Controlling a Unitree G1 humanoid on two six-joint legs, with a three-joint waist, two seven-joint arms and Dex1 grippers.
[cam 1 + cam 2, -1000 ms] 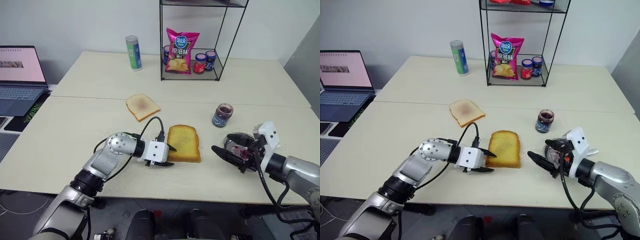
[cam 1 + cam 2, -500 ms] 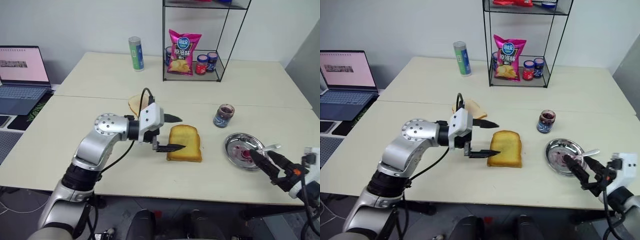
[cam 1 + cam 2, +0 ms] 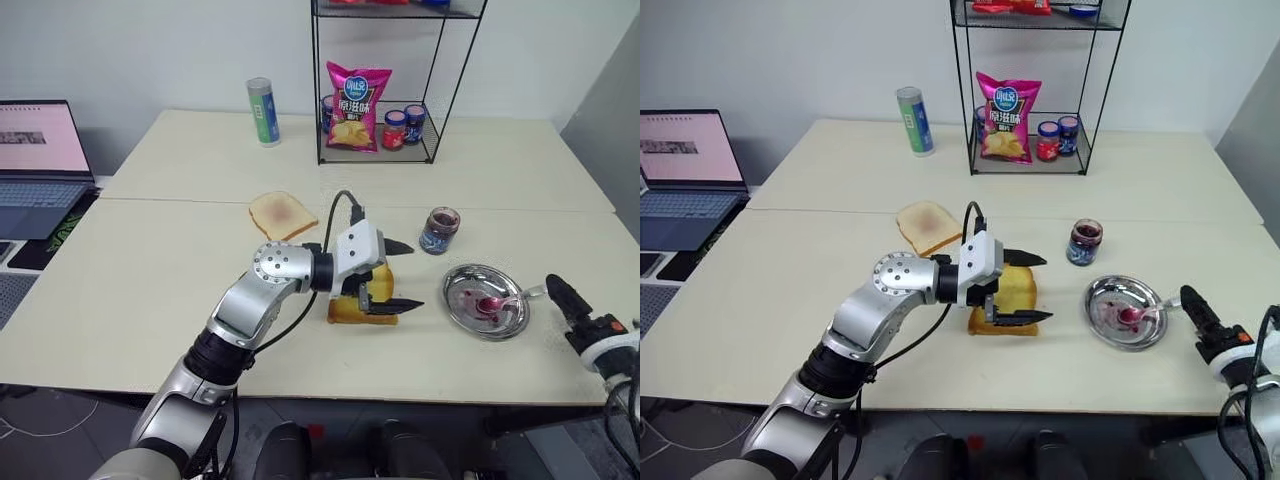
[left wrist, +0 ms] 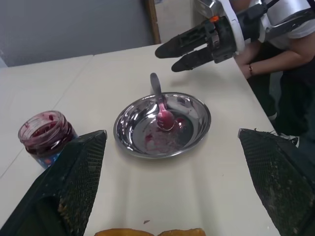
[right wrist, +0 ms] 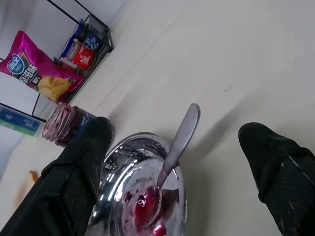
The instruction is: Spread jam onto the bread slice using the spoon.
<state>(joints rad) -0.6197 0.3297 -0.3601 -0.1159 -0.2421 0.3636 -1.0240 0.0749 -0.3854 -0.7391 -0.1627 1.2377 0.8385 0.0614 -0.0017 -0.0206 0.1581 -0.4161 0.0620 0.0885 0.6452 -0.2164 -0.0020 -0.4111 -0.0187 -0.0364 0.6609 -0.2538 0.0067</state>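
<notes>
The bread slice (image 3: 355, 300) is half hidden on the table (image 3: 150, 270) behind the left gripper (image 3: 400, 275), whose jaws are spread wide above it with nothing held. In the left wrist view a person's arm (image 4: 275, 64) is shown beside the right gripper (image 4: 189, 46), spread wide and empty beyond the dish (image 4: 197, 123). The spoon (image 5: 172, 157) is seen lying in the dish, its bowl coated with jam (image 5: 145, 204), near the open jar (image 4: 44, 135).

Golden-yellow bread slice (image 3: 352, 300), dark red jam (image 4: 165, 120), silver spoon (image 4: 158, 96).
</notes>
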